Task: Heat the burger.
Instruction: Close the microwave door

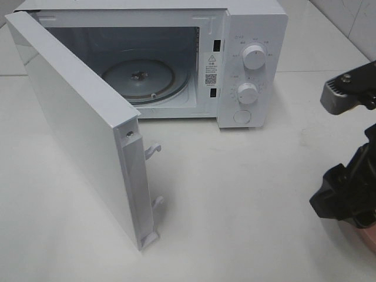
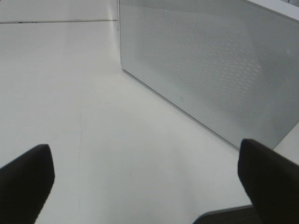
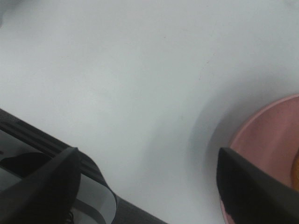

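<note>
The white microwave [image 1: 252, 59] stands at the back of the table with its door [image 1: 76, 117] swung wide open to the left; the glass turntable [image 1: 141, 79] inside is bare. The burger is almost wholly out of view: only an orange-brown sliver [image 3: 296, 170] shows at the frame's edge on the pink plate [image 3: 266, 140]. My right gripper [image 3: 149, 186] is open well above the table, one finger [image 3: 247, 186] over the plate's rim. My right arm [image 1: 346, 194] is at the table's right edge. My left gripper [image 2: 147, 182] is open and empty, raised beside the door's outer face [image 2: 210, 60].
The open door juts far forward over the left half of the table, with latch hooks [image 1: 154, 150] on its free edge. Two knobs [image 1: 254, 57] and a button are on the microwave's right panel. The pink plate's edge [image 1: 367, 238] shows under the right arm.
</note>
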{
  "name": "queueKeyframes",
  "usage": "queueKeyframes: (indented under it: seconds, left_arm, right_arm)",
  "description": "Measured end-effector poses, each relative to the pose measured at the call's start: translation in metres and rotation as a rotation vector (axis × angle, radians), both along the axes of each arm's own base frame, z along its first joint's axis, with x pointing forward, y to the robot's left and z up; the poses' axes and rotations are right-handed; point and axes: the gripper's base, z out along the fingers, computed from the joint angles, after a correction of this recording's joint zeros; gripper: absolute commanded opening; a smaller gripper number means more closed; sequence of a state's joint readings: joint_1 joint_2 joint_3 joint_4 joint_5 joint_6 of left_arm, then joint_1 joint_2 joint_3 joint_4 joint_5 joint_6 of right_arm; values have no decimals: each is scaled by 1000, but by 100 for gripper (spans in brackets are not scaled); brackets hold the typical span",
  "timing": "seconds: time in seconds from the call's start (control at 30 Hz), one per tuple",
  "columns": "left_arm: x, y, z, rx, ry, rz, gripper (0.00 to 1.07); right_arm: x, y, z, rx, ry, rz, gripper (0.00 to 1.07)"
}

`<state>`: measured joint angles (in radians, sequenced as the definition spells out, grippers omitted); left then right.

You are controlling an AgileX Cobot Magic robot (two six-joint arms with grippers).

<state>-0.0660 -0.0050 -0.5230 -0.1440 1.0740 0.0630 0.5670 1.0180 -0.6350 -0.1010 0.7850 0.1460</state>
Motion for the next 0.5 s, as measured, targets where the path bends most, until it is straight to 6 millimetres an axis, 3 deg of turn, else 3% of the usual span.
queueKeyframes:
  seconds: [0.23, 0.5]
  left_arm:
    - [0, 0, 0, 0, 0, 0, 100]
    - [0, 0, 0, 0, 0, 0, 100]
  right_arm:
    - [-26, -17, 21, 30, -61, 2, 76]
    - [-45, -31, 33, 58, -97, -20, 76]
